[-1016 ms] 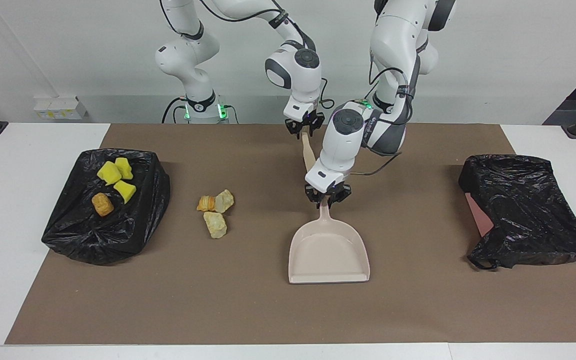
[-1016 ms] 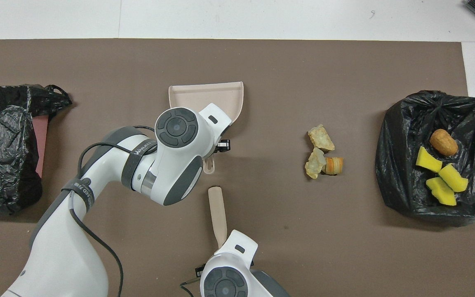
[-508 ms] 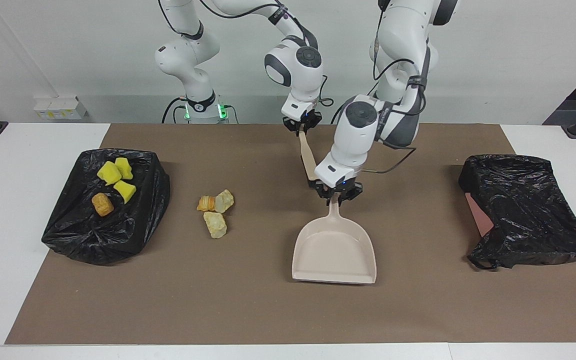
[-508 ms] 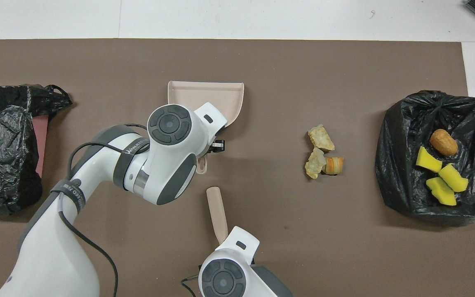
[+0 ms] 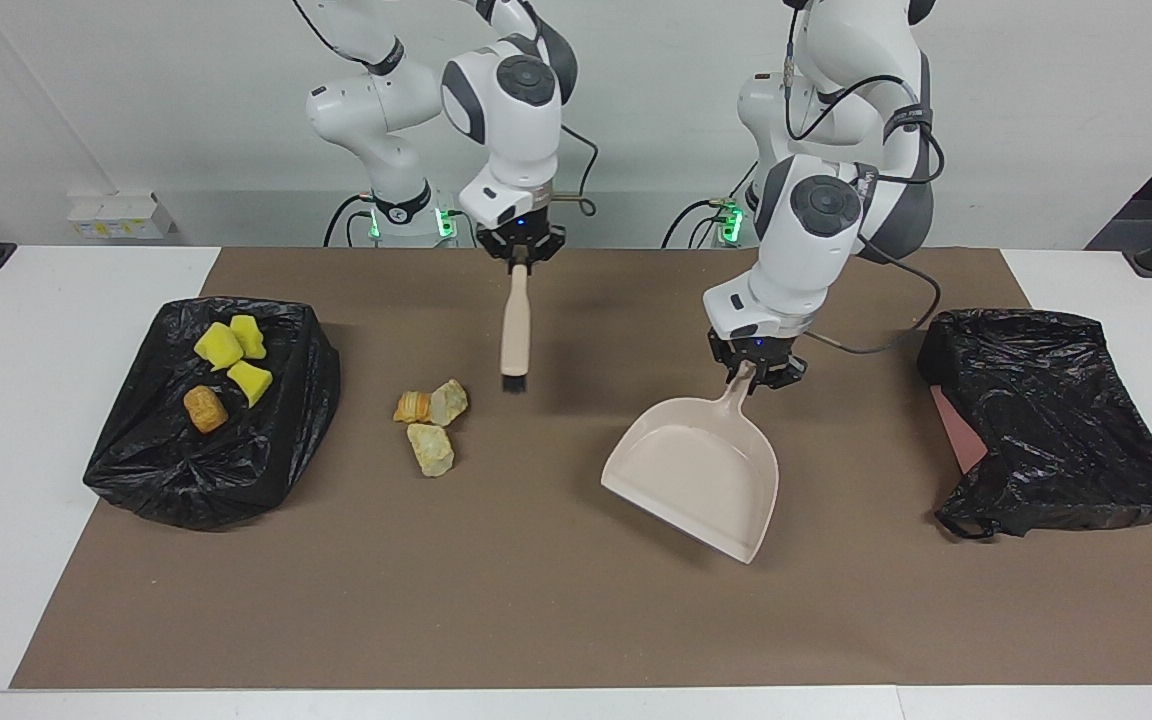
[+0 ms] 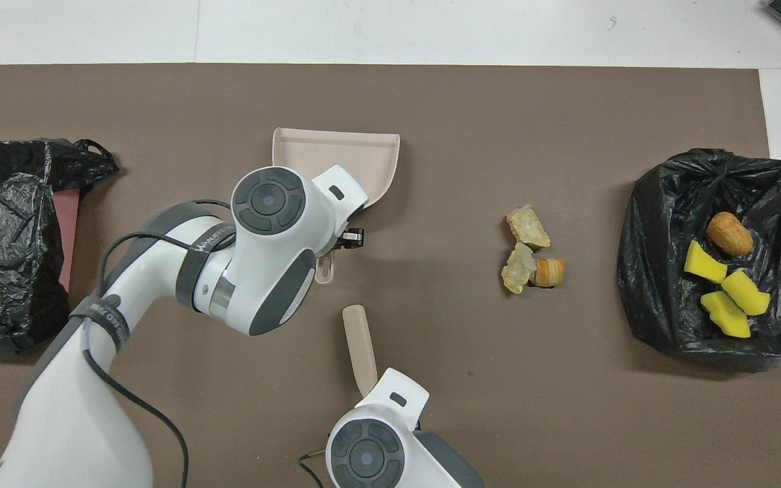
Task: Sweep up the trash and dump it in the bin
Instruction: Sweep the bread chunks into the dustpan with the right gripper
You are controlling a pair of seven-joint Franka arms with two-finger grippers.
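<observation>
The left gripper [image 5: 754, 377] is clamped on the handle of the beige dustpan [image 5: 698, 475], holding it tilted above the brown mat [image 5: 536, 600]. The right gripper [image 5: 519, 258] is closed on a brush [image 5: 514, 330], which hangs bristles-down over the mat. Three bread-like lumps [image 5: 431, 420] lie on the mat beside the brush, toward the right arm's end, well apart from the dustpan. Three yellow sponge chunks [image 5: 234, 355] and a brown roll [image 5: 205, 409] rest on a black bag [image 5: 216, 460] beside those lumps. A second black bag [image 5: 1056, 420] sits at the left arm's end.
</observation>
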